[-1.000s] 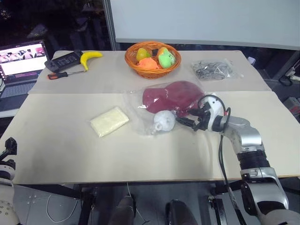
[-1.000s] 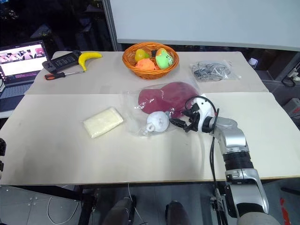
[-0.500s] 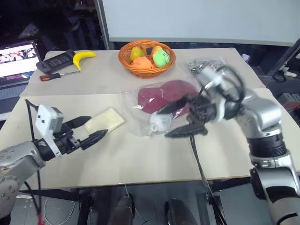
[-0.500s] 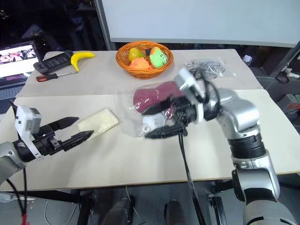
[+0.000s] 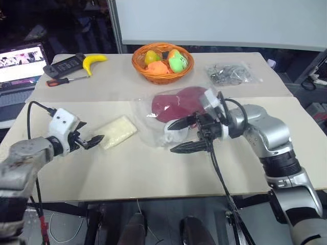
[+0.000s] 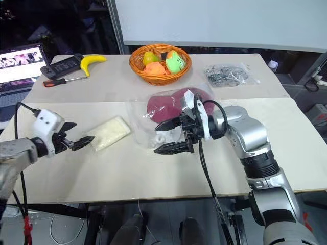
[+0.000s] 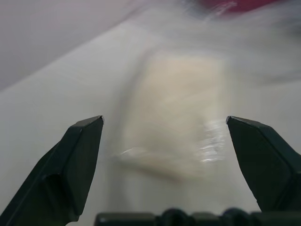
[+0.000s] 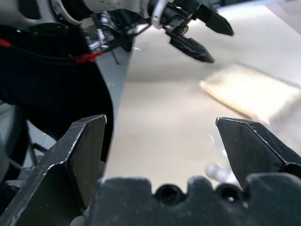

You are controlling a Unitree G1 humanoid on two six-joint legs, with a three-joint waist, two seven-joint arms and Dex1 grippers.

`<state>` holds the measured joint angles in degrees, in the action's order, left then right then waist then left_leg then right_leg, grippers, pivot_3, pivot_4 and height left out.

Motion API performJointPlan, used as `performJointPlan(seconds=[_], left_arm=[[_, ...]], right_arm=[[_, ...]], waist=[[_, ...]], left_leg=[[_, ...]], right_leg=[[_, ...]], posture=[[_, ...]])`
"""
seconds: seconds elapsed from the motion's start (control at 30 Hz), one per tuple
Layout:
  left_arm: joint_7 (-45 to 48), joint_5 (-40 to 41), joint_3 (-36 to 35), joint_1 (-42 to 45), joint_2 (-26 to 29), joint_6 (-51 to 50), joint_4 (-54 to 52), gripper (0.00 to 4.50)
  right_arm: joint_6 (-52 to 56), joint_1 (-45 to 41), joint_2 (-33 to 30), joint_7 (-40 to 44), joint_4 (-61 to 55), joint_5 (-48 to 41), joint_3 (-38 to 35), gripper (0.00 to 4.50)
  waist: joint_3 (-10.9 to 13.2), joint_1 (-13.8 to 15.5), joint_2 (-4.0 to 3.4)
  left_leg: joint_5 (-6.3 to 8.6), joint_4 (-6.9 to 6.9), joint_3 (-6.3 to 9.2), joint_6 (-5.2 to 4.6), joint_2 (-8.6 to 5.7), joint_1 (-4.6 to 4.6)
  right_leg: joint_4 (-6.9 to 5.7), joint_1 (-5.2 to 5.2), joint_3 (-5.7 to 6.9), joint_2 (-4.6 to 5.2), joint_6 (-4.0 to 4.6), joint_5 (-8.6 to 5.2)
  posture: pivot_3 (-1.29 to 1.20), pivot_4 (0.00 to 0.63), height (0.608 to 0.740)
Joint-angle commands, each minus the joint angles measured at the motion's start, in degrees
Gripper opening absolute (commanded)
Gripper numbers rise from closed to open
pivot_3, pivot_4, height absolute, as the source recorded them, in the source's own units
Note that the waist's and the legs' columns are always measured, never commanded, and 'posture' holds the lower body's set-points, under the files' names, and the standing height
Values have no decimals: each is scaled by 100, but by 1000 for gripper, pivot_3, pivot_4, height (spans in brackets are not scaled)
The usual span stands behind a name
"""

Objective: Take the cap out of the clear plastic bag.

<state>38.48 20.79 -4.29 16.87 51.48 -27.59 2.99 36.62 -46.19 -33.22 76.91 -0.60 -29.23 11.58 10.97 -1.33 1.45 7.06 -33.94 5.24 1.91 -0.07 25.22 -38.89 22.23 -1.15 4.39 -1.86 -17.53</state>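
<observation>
While cap (image 5: pixel 180 102) lies inside clear plastic bag (image 5: pixel 153 125) mid-worktop (image 5: pixel 153 168), right claw (image 5: pixel 176 137) hovers at bag's near edge, jaws wide, empty. Left claw (image 5: pixel 96 140) wide, pointing at pale packet (image 5: pixel 118 131).

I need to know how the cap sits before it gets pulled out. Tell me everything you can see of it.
The cap is dark red fabric, lying flat and somewhat crumpled inside the clear plastic bag near the middle of the table. The crinkly plastic covers it, so brim and front mark cannot be made out. The open right gripper hovers at the bag's near edge, beside the cap. Whether it touches the bag cannot be told.
</observation>
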Motion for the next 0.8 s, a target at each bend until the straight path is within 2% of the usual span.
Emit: performJointPlan(seconds=[0.03, 0.1, 0.3, 0.43, 0.6, 0.73, 0.77, 0.8], left_arm=[[287, -784, 861, 671, -610, 753, 1147, 4500], [439, -967, 1122, 889, -942, 914, 1535, 4500], [709, -1200, 1204, 1040, -1310, 867, 1999, 4500], [844, -1193, 1093, 984, -1351, 800, 1992, 3709], [873, -1251, 1027, 930, -1371, 757, 1929, 1699], [908, -1288, 1024, 897, -1391, 816, 1894, 421], [900, -1291, 1016, 879, -1408, 828, 1860, 218], [851, -1285, 984, 857, -1442, 870, 1799, 218]], right_arm=[[-51, 50, -59, -148, -262, -73, -247, 4480], [-2, 107, -86, -226, -342, -98, -305, 4480], [55, 221, -127, -415, -502, -166, -404, 4480], [78, 254, -126, -524, -564, -198, -440, 4500], [59, 281, -138, -589, -584, -215, -444, 4500], [15, 266, -116, -633, -546, -191, -418, 4500], [10, 269, -114, -641, -551, -190, -414, 4500], [13, 271, -107, -655, -557, -191, -411, 4500]], waist=[[0, 1, 0], [-1, 74, -3], [-23, 122, -29], [-27, 124, -36], [-29, 104, -39], [-34, 93, -47], [-35, 93, -49], [-36, 92, -50]], left_leg=[[0, 1, -3, 0, 1, 8], [-2, -4, -4, 2, 0, 3], [-4, -35, 0, 4, -3, -13], [-2, -28, 0, 4, -2, -72], [-2, -23, 0, 5, 0, -97], [-2, -23, 0, 5, 0, -97], [-2, -23, 0, 5, 0, -97], [-2, -23, 0, 4, -1, -97]], right_leg=[[0, 6, -5, 2, -1, 0], [-9, 3, 2, 0, -1, 0], [-14, -30, 5, 3, -10, 5], [-8, -90, 5, 3, -25, -6], [-4, -110, 3, 4, -34, -12], [-4, -110, 3, 4, -29, -10], [-4, -110, 3, 4, -30, -10], [-4, -110, 3, 4, -30, -10]], posture=[[0, 150, 740], [0, 150, 740], [0, 150, 740], [0, 150, 740], [0, 150, 740], [0, 150, 740], [0, 150, 740], [0, 150, 740]])
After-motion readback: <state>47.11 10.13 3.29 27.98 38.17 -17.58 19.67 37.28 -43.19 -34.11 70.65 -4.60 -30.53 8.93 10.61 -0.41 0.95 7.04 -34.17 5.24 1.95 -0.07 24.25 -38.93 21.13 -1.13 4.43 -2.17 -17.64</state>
